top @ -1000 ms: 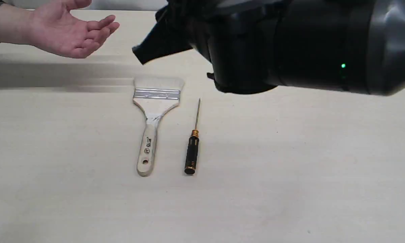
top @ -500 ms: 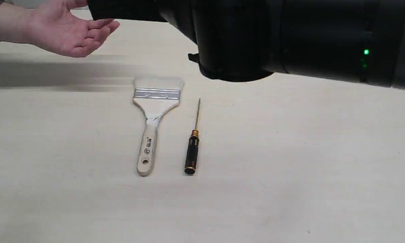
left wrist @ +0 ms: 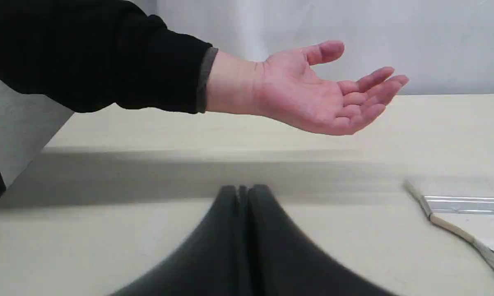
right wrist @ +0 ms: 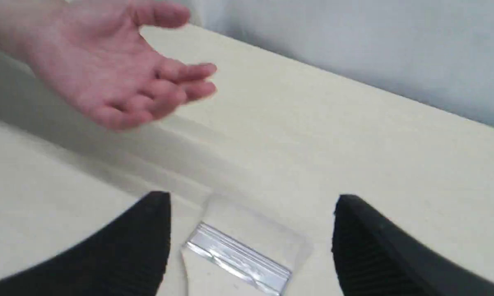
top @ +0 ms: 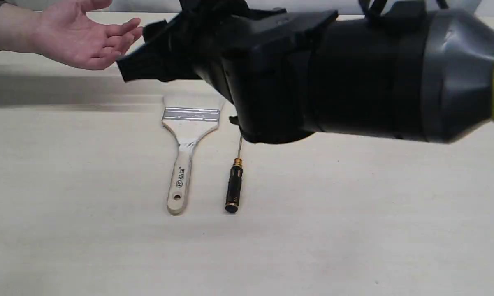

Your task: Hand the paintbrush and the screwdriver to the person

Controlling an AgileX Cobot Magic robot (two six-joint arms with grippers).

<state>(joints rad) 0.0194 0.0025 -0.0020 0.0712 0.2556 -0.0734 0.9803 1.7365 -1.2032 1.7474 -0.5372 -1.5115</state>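
Note:
The paintbrush [top: 188, 133] lies flat on the table, bristles pointing away. The screwdriver [top: 234, 187] lies parallel to it on its right, with the shaft tip hidden behind my right arm. The person's open hand [top: 80, 37] hovers palm-up at the far left. My right gripper [top: 140, 57] hangs above the brush's bristle end, just right of the hand. In the right wrist view this gripper [right wrist: 251, 205] is open, with the silver ferrule [right wrist: 238, 257] below the gap and the hand [right wrist: 107, 78] beyond. My left gripper [left wrist: 242, 193] is shut and empty, with the hand [left wrist: 325, 98] ahead.
The pale table [top: 353, 213] carries only the two tools. A long shadow band [top: 45, 90] runs under the hand. My bulky right arm [top: 353, 78] fills the upper right of the exterior view. A light wall [left wrist: 395, 41] stands behind the table.
My right arm rose and swung left toward the hand, then dropped lower; it now covers the screwdriver's tip. Brush, screwdriver and hand stayed put.

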